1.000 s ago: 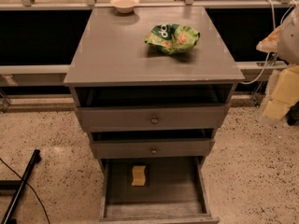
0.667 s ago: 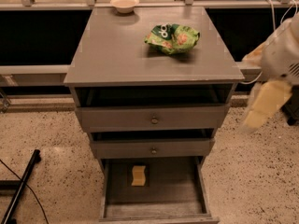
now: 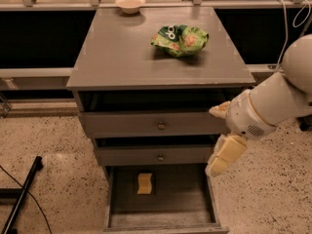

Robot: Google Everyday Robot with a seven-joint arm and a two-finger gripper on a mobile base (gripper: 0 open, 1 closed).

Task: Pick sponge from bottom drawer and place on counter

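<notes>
The pale-yellow sponge (image 3: 145,183) lies on the worn grey floor of the open bottom drawer (image 3: 183,199), towards its back left. The counter (image 3: 126,52) is the grey top of the cabinet. My gripper (image 3: 217,139) hangs at the cabinet's right front, level with the two upper drawers, above and to the right of the sponge. Its yellowish fingers (image 3: 225,154) stand apart with nothing between them.
A green-and-white snack bag (image 3: 180,39) lies on the counter's right half and a small white bowl (image 3: 130,4) at its back edge. The two upper drawers with brass knobs (image 3: 161,126) are slightly pulled out. A black pole (image 3: 22,196) lies on the floor at left.
My arm has swung in from the far right and down, bringing the gripper next to the cabinet's right front. The sponge has not moved.
</notes>
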